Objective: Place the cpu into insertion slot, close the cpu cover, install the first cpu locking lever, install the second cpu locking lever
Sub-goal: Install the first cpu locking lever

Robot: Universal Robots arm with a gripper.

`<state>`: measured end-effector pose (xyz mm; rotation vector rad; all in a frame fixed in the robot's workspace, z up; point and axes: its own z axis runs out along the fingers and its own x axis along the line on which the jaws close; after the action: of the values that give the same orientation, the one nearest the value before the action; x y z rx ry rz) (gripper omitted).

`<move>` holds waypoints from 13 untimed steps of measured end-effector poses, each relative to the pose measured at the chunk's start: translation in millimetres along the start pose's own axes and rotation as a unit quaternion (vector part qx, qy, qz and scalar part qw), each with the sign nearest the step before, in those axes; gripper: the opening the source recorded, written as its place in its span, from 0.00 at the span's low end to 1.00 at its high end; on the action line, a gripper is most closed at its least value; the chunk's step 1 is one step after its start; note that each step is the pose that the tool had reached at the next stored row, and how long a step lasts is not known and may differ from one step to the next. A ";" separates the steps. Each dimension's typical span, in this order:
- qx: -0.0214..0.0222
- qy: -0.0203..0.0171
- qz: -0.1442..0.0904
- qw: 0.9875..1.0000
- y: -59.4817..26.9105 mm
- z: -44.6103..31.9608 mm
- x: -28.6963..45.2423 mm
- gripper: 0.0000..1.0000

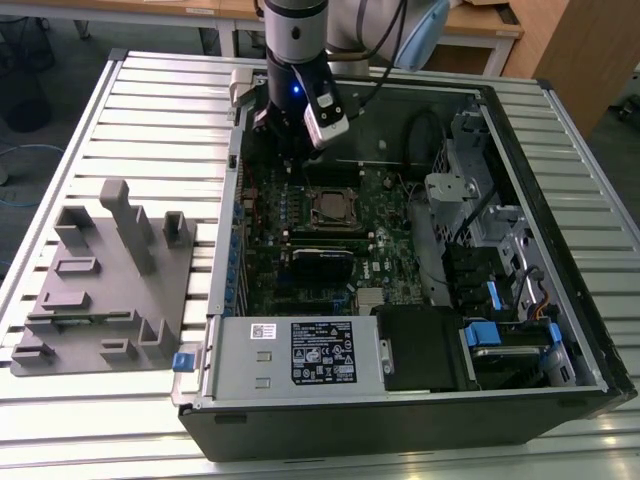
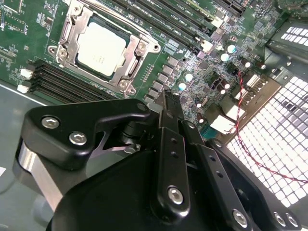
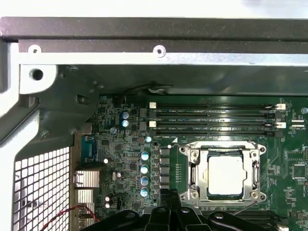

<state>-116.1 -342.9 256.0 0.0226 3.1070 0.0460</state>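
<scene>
Cpu [image 3: 227, 175] sits in slot [image 3: 226, 197], cover [image 3: 191, 173] down over it (latched or not, can't tell). Jaws pinched narrow, empty, near the cover's corner. Likely latching step: you press low and square, clear of capacitors [image 3: 144, 169].

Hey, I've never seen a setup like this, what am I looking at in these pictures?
A robot arm reaches into an open computer case lying on a slatted table. The exterior view is taken from off the arm; both wrist views come from cameras riding on it. The dark parts there are its end effector, shut and holding nothing. The cpu sits on the green circuit board, the cpu cover lying around it. A grey fixture plate lies beside the case.
</scene>
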 end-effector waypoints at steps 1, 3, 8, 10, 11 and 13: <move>0.000 0.000 0.000 1.000 0.0 0.4 0.6 0.10; 0.000 0.000 0.000 1.000 0.2 1.1 2.1 0.10; 0.000 0.000 0.001 1.000 0.4 2.4 4.7 0.10; 0.000 0.000 0.001 1.000 0.4 2.8 5.6 0.10; 0.000 0.000 0.001 1.000 0.4 3.0 5.9 0.10; 0.000 0.000 0.001 1.000 0.3 3.3 6.6 0.10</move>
<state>-122.6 -342.3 252.5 0.0265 3.1070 0.0459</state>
